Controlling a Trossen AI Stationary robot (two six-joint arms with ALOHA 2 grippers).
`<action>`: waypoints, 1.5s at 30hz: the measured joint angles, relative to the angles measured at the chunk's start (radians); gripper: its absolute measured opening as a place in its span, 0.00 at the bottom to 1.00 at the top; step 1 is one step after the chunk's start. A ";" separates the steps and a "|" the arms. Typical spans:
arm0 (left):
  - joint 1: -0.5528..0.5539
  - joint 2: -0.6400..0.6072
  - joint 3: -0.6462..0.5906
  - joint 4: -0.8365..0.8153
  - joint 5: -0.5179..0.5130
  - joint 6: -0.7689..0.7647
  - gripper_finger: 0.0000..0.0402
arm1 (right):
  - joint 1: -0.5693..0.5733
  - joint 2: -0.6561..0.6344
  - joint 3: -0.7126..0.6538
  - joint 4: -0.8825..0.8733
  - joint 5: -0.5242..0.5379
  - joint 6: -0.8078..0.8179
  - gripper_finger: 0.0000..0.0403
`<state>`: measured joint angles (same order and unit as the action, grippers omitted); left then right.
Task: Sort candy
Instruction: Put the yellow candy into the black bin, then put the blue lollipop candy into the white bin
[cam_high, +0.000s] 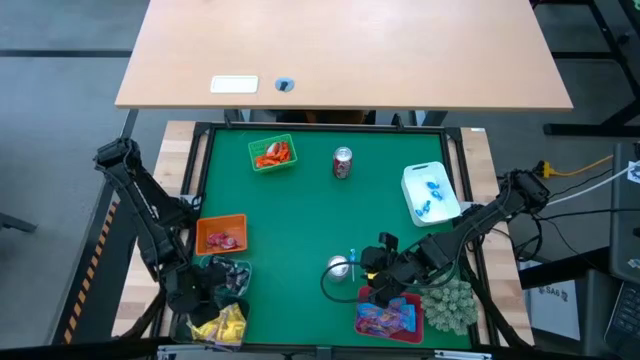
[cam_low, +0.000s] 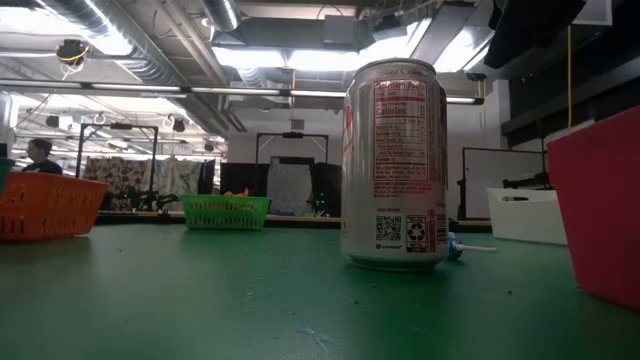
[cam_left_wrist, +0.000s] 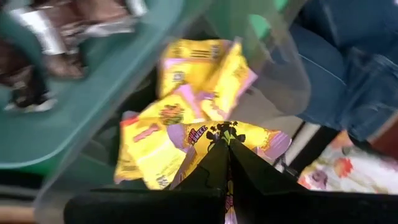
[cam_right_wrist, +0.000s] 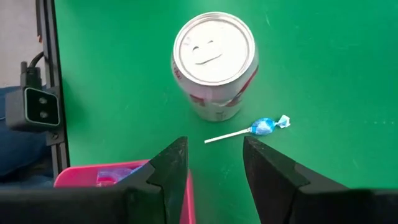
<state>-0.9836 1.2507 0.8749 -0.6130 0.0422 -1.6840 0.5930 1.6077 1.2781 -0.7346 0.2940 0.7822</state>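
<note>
**Right claw hovers open over a blue lollipop**

Right claw (cam_right_wrist: 214, 165), fingers apart and empty, hangs above the blue lollipop (cam_right_wrist: 264, 126), which lies on the green counter (cam_right_wrist: 323, 74) just beside a drink can (cam_right_wrist: 214, 59). A pink bin (cam_high: 388, 318) of candy sits beneath that arm. Left claw (cam_left_wrist: 227, 144), pressed together, points over yellow candy packets (cam_left_wrist: 186, 118) at the counter's near left corner.

High view straight down; low view table-level; both share can (cam_high: 342, 162).
</note>
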 joint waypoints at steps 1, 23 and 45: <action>0.000 0.000 0.000 -0.014 0.000 -0.016 0.00 | 0.000 0.000 0.000 -0.001 0.002 0.000 0.38; 0.002 0.025 0.000 -0.060 -0.033 -0.060 0.24 | -0.089 0.000 -0.101 -0.001 0.042 0.265 0.38; 0.002 0.025 0.000 -0.060 -0.143 -0.058 0.24 | -0.201 0.008 -0.322 0.311 -0.095 0.377 0.38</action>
<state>-0.9821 1.2759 0.8749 -0.6727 -0.1009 -1.7420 0.3920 1.6162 0.9561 -0.4239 0.1989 1.1592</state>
